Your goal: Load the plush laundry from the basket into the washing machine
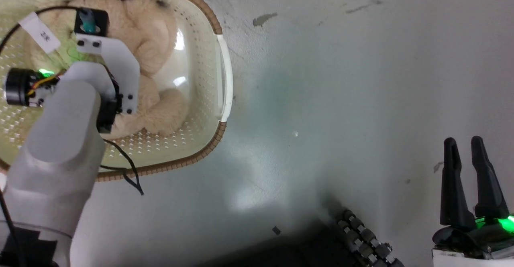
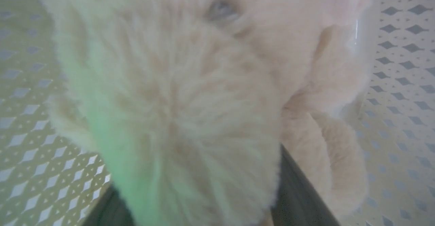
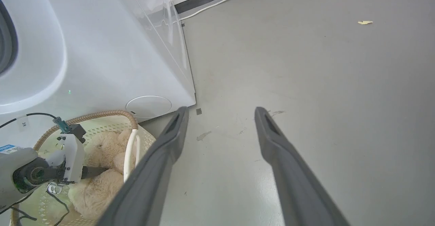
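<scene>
**Left hand deep in the basket, fingers either side of the bear**

The bear (image 1: 156,46) lies curled in the basket (image 1: 209,146), filling much of its bottom, with its rounded limbs turned toward the basket's white handle. The basket stands on the grey floor (image 1: 341,78), just in front of the washer (image 3: 102,59), below a round flap (image 3: 148,106) low on the washer's front.

The left arm (image 1: 60,138) reaches down over the basket's rim, its wrist above the bear's middle. A black cable (image 1: 128,170) hangs from it across the brown rim. The left hand (image 2: 200,198) is pushed into the fur. Its dark fingers (image 2: 299,192) stand wide apart, and a thick lump of the bear bulges up between them and hides most of each finger. Whether they press on the fur cannot be told. In the left wrist view the fur is close and blurred, tinged green on one side. A dim dark eye (image 2: 221,10) shows near the top, and the basket's perforated walls show at both edges.

The right hand (image 3: 221,114) is well apart from the basket, low at the robot's right. Its fingers are spread and it hangs over the floor. In the right wrist view its fingers point past the washer's front corner, with the basket and the left arm at the lower left.
</scene>
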Controlling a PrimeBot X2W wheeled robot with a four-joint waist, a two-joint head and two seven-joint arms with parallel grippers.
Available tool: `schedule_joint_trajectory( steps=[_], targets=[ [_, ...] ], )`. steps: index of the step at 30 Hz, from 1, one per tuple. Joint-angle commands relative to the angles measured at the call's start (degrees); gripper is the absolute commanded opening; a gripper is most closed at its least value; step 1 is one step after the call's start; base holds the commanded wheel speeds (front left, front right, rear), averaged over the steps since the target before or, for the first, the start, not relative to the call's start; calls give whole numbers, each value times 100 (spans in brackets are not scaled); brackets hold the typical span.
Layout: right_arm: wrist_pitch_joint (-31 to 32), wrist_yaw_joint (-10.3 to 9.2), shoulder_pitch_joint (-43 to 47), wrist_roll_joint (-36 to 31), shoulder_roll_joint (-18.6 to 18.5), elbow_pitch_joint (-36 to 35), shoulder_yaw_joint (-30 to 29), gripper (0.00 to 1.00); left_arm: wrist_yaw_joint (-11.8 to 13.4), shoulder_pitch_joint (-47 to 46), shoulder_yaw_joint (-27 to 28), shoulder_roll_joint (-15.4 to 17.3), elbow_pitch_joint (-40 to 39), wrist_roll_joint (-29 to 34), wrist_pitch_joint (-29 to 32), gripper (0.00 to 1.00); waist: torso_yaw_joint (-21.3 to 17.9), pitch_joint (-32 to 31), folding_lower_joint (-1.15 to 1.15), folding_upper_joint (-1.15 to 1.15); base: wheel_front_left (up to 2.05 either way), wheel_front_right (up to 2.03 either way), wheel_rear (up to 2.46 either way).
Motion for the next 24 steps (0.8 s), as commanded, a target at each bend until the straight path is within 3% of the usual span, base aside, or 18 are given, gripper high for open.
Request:
schedule_joint_trajectory(
  steps=[1, 2, 3, 19, 24],
  targets=[
    [-68, -4, 97, 102, -2, -79, 15, 100, 29, -138, -83, 80, 121, -62, 114, 100, -59, 120, 0, 0, 0, 0, 0],
    [-80, -4, 101, 126, -2, -98, 20, 100, 16, -182, -113, 96, 129, -87, 144, 76, -78, 171, 0, 0, 0, 0, 0],
    [-92, -4, 103, 151, -3, -114, 27, 100, 2, -223, -143, 110, 134, -109, 165, 0, -96, 220, 0, 0, 0, 0, 0],
    [-106, -4, -566, 181, -3, 169, 279, 100, -108, -130, -186, 178, -279, -321, -42, 0, -203, 177, 0, 0, 0, 0, 0],
    [-106, -4, -894, 99, -3, 399, 127, 100, -185, 152, -121, -24, -394, -554, -489, 0, 58, -210, 0, 0, 0, 0, 0]
  ],
)
